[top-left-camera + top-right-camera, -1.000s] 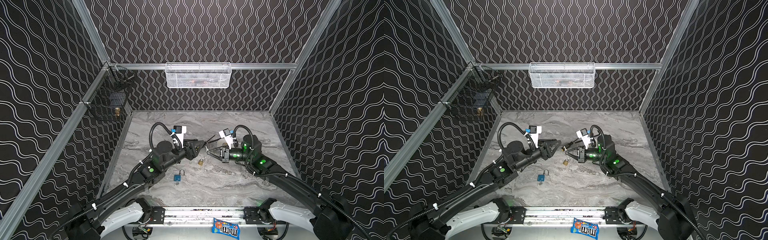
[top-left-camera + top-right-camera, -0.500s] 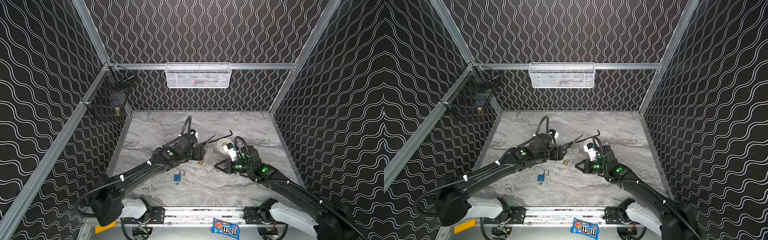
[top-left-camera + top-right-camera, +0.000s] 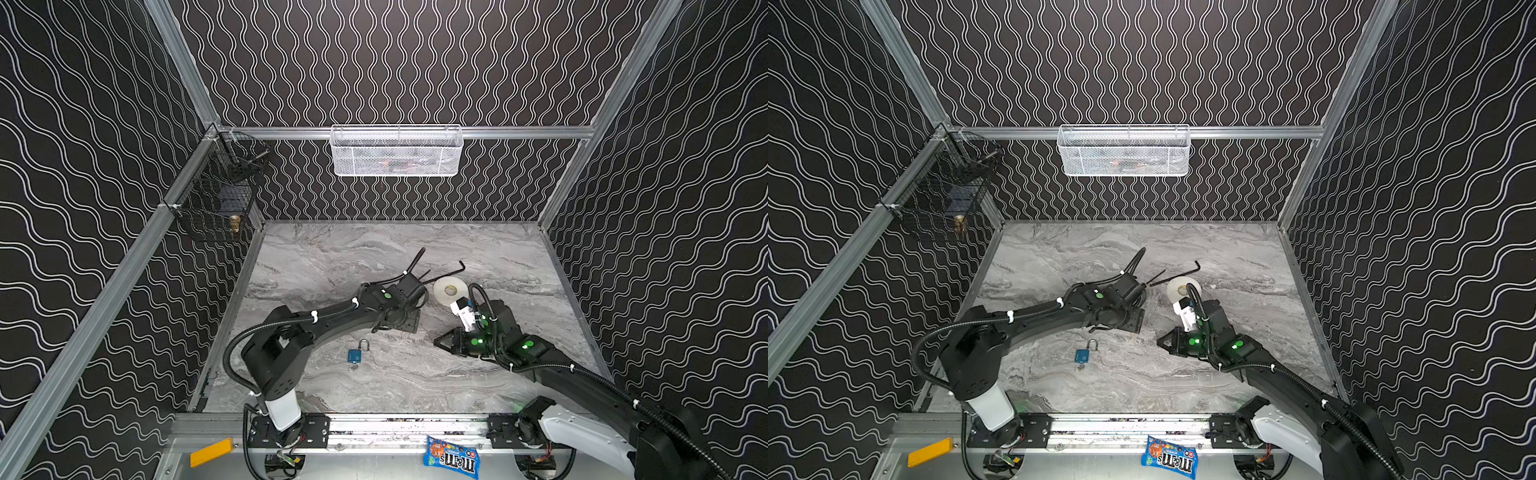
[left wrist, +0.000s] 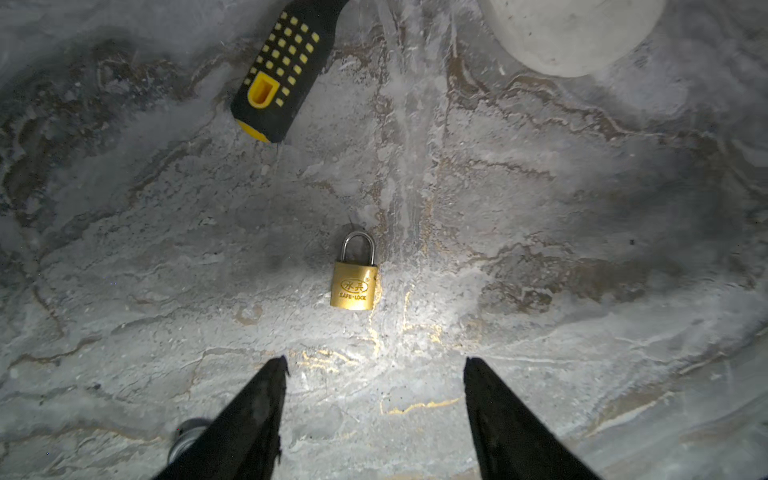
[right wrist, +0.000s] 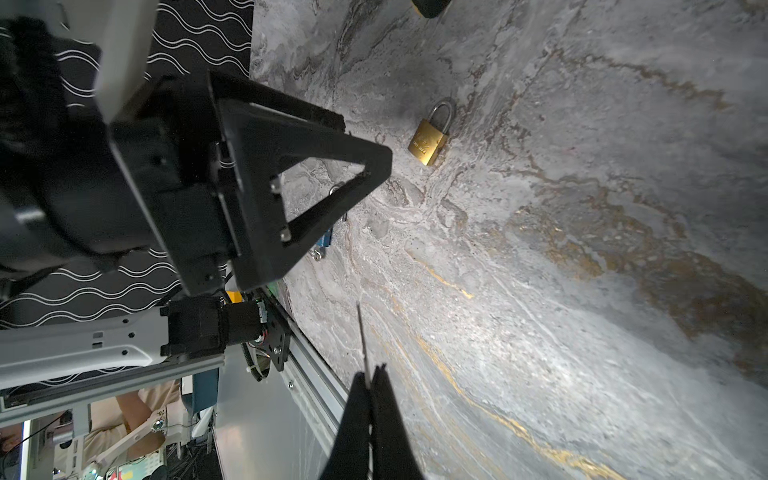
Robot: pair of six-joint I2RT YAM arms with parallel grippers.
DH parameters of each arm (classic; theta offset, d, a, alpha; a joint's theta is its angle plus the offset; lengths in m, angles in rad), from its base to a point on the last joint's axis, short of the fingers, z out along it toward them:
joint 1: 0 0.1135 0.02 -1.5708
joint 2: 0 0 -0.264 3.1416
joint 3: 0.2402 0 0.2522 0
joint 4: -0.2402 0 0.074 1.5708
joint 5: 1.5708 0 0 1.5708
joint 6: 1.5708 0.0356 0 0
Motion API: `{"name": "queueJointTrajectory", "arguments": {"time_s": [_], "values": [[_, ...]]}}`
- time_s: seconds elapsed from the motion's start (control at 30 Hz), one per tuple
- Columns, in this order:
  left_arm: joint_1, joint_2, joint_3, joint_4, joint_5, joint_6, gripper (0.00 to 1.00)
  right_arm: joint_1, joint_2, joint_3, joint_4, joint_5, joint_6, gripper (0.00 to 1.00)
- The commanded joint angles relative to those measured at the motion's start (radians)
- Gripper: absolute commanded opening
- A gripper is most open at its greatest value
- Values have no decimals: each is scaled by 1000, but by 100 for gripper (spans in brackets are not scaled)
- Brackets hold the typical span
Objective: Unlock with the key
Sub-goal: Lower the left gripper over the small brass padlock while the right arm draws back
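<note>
The key [image 5: 362, 338] is clamped between the jaws of the right gripper [image 5: 374, 370]. The jaws are pressed together on it, and it shows only as a thin grey sliver, edge-on, sticking out past the tips. Whether it touches the desk [image 3: 415, 386] I cannot tell. In both top views this gripper [image 3: 437, 341] [image 3: 1160, 341] lies low, right of the desk's middle, with its tips pointing toward the left edge; there the key is too small to make out.

A brass padlock [image 4: 354, 286] [image 5: 430, 139] lies flat near the middle of the desk, with its shackle seated in the body. The left gripper [image 4: 376, 365] hangs over it pointing down, jaws apart and empty, and both fingers are clear of the lock. In the top views that arm's wrist hides the brass padlock.

A blue padlock [image 3: 354, 355] [image 3: 1082, 355] lies nearer the front edge, left of the middle, apart from both grippers. A small silvery piece sits at its lower end.

Toward the back edge from the left gripper lie a black-and-yellow screwdriver handle [image 4: 282, 70], a white roll of tape [image 3: 446, 291] [image 4: 573, 33] and a long black hex key [image 3: 451, 270].

A white mesh basket [image 3: 397, 151] hangs on the back wall, and a black wire basket [image 3: 220, 199] hangs at the back left corner. A blue candy bag [image 3: 451, 455] lies on the rail beyond the front edge.
</note>
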Motion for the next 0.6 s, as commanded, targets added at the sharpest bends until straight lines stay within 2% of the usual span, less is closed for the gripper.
{"name": "queueJointTrajectory", "arguments": {"time_s": [0.0,0.33,0.57], "values": [[-4,35,24,-20,-21,14,71,-1,0,-12,7,17,20,0],[-4,191,134,-85,-67,16,68,-1,-9,-22,24,16,33,0],[-4,227,136,-81,-67,-9,62,-1,-5,-24,18,16,21,0]]}}
